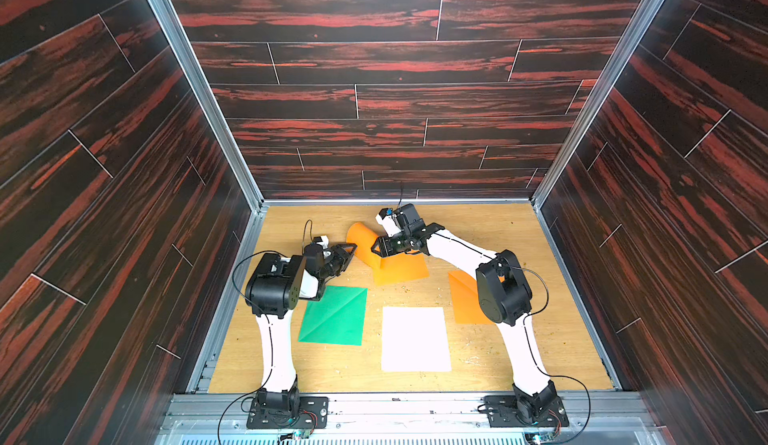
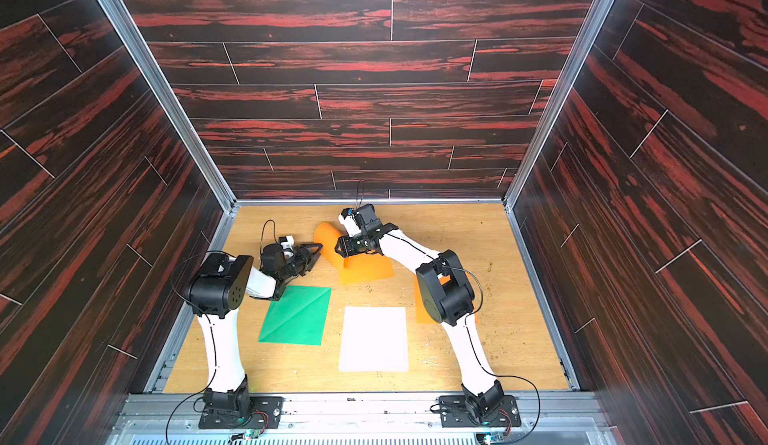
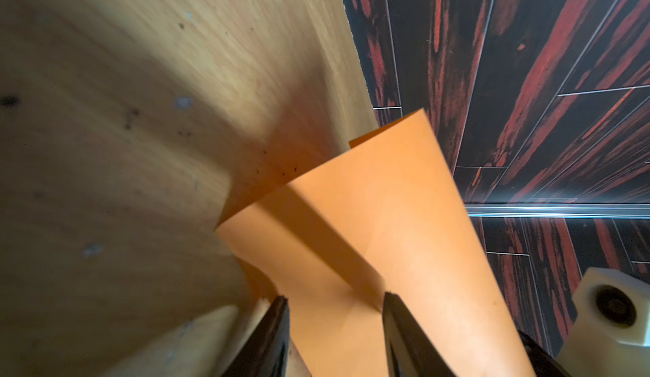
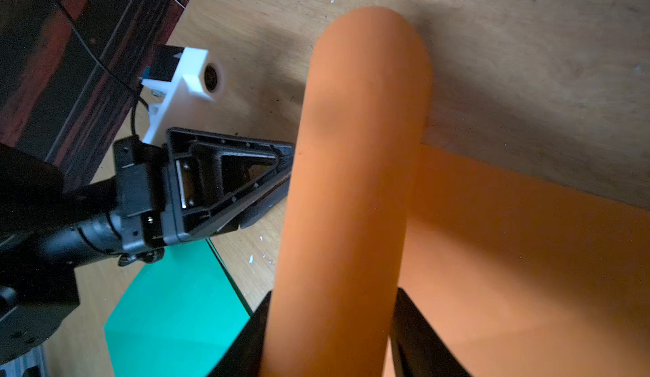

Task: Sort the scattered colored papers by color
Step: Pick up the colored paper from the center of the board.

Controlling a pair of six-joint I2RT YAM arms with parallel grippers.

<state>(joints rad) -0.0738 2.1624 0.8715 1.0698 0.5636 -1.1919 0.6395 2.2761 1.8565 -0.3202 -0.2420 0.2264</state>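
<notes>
In both top views we see the orange sheet (image 1: 368, 241) curled up off the table (image 1: 519, 235) at the far middle, between the left gripper (image 1: 351, 249) and the right gripper (image 1: 376, 249). The green sheet (image 1: 334, 316) and the white sheet (image 1: 415, 339) lie flat nearer. Only the right wrist view shows us the right jaws clamped on the curl. Only the left wrist view shows the left jaws apart, gripping nothing.

Light wooden tabletop (image 1: 498, 231), flecked with small crumbs (image 1: 409, 287); enclosed at 9, 12 and 3 o'clock by dark red-streaked plank walls (image 1: 374, 69); aluminium base rail (image 1: 415, 405) at 6 o'clock.
</notes>
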